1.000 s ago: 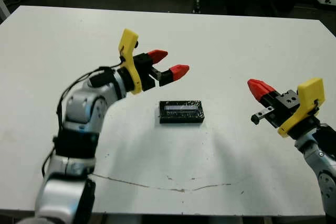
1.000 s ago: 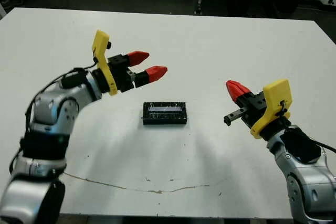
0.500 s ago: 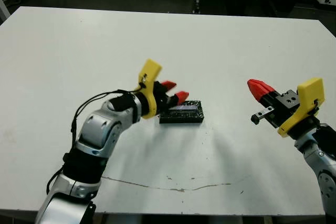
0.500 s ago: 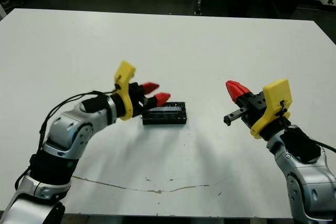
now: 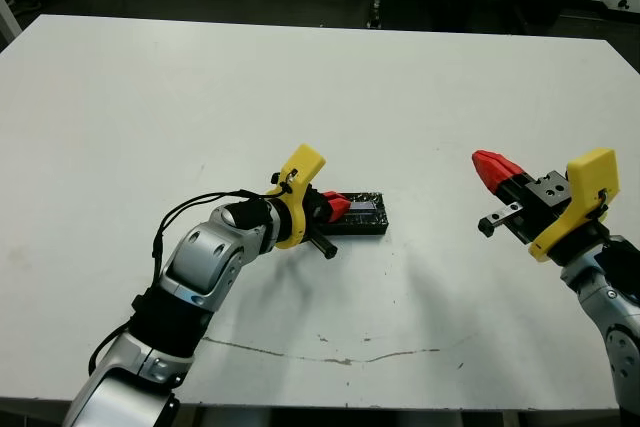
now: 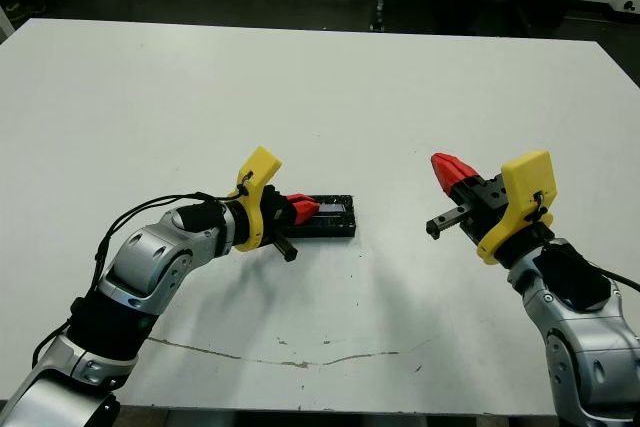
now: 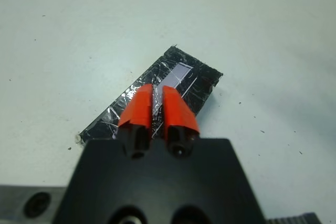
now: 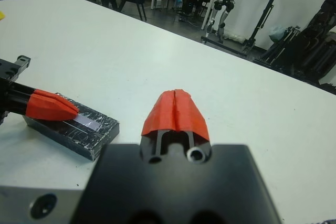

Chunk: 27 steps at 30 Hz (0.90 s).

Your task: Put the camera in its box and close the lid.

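Note:
The lid (image 5: 362, 209), black with a shiny reflective top panel, lies flat on the box (image 5: 366, 231), whose black side shows beneath it at the table's middle. The camera is hidden. My left gripper (image 5: 340, 204) is shut, and its red fingertips (image 7: 143, 103) rest on the left end of the lid (image 7: 184, 73). My right gripper (image 5: 486, 161) is shut on nothing and hangs above the table well to the right of the box; its wrist view shows the lid (image 8: 84, 124) and the left fingertips (image 8: 50, 104) on it.
A thin crack line (image 5: 320, 347) runs across the white table (image 5: 450, 87) near its front edge. Beyond the far edge there is dark floor with stands and chairs (image 8: 226, 3).
The left gripper has come down from above the box, shut its fingers, and now rests on the lid's left end. The right arm has not moved.

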Each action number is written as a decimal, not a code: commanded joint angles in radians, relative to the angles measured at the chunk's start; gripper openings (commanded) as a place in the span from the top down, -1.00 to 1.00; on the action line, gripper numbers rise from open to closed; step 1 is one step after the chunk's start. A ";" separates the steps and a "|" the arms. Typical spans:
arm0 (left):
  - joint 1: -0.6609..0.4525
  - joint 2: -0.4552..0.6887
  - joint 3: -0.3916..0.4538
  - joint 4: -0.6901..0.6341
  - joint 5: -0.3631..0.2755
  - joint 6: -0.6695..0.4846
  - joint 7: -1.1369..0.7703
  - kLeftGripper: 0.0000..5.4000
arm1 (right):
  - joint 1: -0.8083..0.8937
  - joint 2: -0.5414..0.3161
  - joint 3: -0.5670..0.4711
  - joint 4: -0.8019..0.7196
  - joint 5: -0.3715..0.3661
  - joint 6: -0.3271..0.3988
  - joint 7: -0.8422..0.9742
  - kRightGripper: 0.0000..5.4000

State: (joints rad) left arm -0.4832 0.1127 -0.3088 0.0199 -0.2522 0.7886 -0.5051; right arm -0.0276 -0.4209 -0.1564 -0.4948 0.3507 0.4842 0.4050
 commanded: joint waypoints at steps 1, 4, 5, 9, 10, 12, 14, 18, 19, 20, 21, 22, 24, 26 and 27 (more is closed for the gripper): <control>0.038 0.023 -0.016 0.013 0.003 0.062 -0.011 0.99 | 0.007 -0.005 0.001 0.001 -0.005 -0.004 -0.002 1.00; 0.025 0.037 0.010 -0.042 -0.019 0.095 -0.017 0.99 | 0.007 0.001 -0.003 -0.001 0.006 0.004 -0.005 1.00; 0.014 0.042 0.036 -0.071 -0.042 0.125 -0.021 0.99 | 0.008 0.002 -0.003 -0.002 0.005 0.001 -0.005 1.00; -0.011 0.077 0.130 -0.180 -0.118 0.185 -0.040 0.99 | 0.006 0.000 -0.003 -0.003 0.002 -0.007 -0.003 1.00; -0.009 0.087 0.160 -0.208 -0.138 0.182 -0.045 0.99 | 0.005 0.001 -0.003 -0.006 0.002 -0.001 -0.007 1.00; 0.000 0.109 0.219 -0.259 -0.172 0.162 -0.052 0.99 | 0.003 0.004 0.001 -0.010 -0.002 0.001 -0.015 1.00; 0.017 0.128 0.276 -0.309 -0.190 0.126 -0.044 0.99 | -0.001 0.016 0.005 -0.009 -0.004 -0.007 -0.022 1.00; 0.073 0.121 0.388 -0.357 -0.230 0.022 -0.020 0.99 | -0.008 0.082 0.035 0.001 -0.035 -0.058 -0.078 1.00; 0.095 0.111 0.409 -0.364 -0.237 -0.010 -0.008 0.99 | -0.010 0.107 0.046 0.004 -0.039 -0.070 -0.097 1.00; 0.120 0.103 0.425 -0.371 -0.239 -0.043 0.004 0.99 | -0.014 0.129 0.058 0.009 -0.048 -0.085 -0.113 1.00; 0.141 0.098 0.434 -0.376 -0.238 -0.074 0.013 0.99 | -0.016 0.145 0.068 0.014 -0.058 -0.098 -0.125 1.00; 0.163 0.094 0.444 -0.376 -0.239 -0.106 0.019 0.99 | -0.018 0.161 0.081 0.018 -0.073 -0.109 -0.141 1.00; 0.209 0.082 0.463 -0.370 -0.244 -0.148 0.038 0.99 | -0.022 0.195 0.104 0.031 -0.107 -0.130 -0.179 1.00; 0.249 0.078 0.471 -0.366 -0.230 -0.186 0.062 0.99 | -0.024 0.226 0.125 0.040 -0.144 -0.142 -0.220 1.00; 0.267 0.077 0.473 -0.363 -0.224 -0.207 0.071 0.99 | -0.023 0.238 0.134 0.044 -0.161 -0.148 -0.238 1.00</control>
State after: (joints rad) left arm -0.2470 0.1920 0.1563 -0.3504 -0.4894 0.6072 -0.4499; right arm -0.0464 -0.1929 -0.0294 -0.4649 0.2129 0.3495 0.1926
